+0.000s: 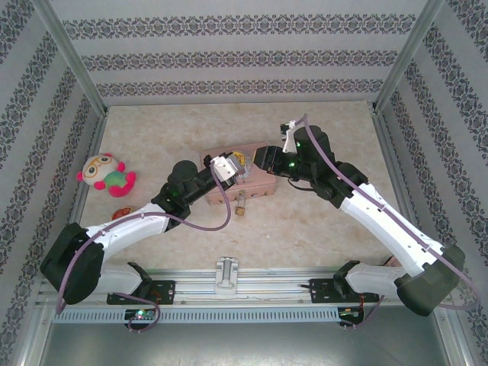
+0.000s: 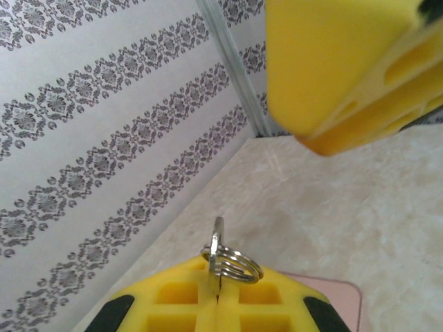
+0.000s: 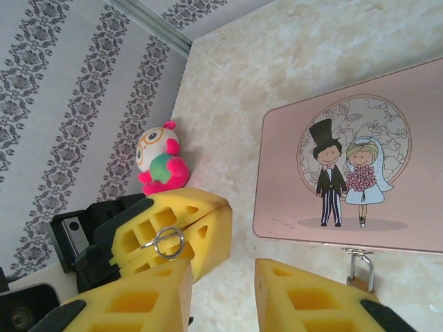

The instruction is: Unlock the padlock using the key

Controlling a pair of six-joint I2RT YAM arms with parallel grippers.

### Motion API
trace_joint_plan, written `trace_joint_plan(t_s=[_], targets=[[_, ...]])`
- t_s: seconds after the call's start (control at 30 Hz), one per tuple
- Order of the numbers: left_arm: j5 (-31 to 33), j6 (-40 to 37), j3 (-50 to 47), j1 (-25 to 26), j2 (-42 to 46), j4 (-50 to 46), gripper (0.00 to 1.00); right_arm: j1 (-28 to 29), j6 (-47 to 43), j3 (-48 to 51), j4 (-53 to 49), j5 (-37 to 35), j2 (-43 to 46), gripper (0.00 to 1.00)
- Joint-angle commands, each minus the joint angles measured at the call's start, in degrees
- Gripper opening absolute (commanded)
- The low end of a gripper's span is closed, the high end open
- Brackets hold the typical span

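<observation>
Left end effector (image 2: 218, 289): clenched, its yellow pads pressed together on the key (image 2: 217, 241). The key stands out between them as a thin sliver, with a split ring (image 2: 234, 268) threaded through it.
Right end effector (image 3: 223, 277): released and holding nothing, its two yellow fingers spread with bare table between them.
Between the two: they sit tip to tip and near each other. The left one lies just ahead of the right one's left-hand finger.
Padlock (image 3: 360, 274): brass body with a silver shackle. It hangs from the hasp on the pink tin's edge, just past the right end effector's right-hand finger and apart from the key.
Pink tin (image 3: 346, 166): just ahead of the right end effector, with a cartoon bride and groom on its lid.
Left wrist view: shows the key edge-on, a corner of the tin, and a right finger (image 2: 332, 76) looming close above.
Right wrist view: shows the ring as a full loop against the left pads (image 3: 173, 232), and the padlock up close.
Top view: both arms meet over the tin, and the padlock (image 1: 241, 206) sits at its near edge.
Plush toy (image 3: 160, 159): beyond the left end effector, by the wall.
Table (image 1: 320, 236): pale, marbled beige.
Room: striped grey floral wallpaper (image 2: 90, 138) and metal corner posts.
</observation>
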State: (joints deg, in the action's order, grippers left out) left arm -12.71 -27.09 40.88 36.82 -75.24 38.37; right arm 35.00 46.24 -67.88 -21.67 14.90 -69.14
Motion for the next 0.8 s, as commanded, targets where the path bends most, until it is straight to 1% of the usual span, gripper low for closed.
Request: trace_joint_plan(t_s=[0.0, 0.13, 0.33, 0.47, 0.7, 0.77], targets=[[2.98, -7.57, -0.61, 1.28, 1.54, -1.57, 0.00, -0.22, 4.04, -1.81, -1.62, 2.58, -0.01, 0.31], [3.95, -10.62, -0.43, 1.43, 2.06, -0.74, 0.00, -0.30, 5.38, -2.24, -1.59, 4.53, -0.45, 0.36], [3.03, -10.19, -0.10, 1.50, 2.28, -0.86, 0.00, -0.04, 7.75, -2.64, 1.98, 8.03, -1.90, 0.40], [2.95, -10.09, -0.28, 1.59, 2.40, -0.89, 0.00, 0.23, 8.08, -3.98, 2.99, 9.91, -3.42, 0.41], [2.34, -9.81, -0.41, 1.68, 2.56, -1.17, 0.00, 0.87, 8.01, -6.08, 3.10, 11.11, -5.59, 0.41], [2.42, -9.99, -0.45, 1.68, 2.39, -1.26, 0.00, 1.02, 7.99, -6.45, 3.08, 11.58, -6.12, 0.40]])
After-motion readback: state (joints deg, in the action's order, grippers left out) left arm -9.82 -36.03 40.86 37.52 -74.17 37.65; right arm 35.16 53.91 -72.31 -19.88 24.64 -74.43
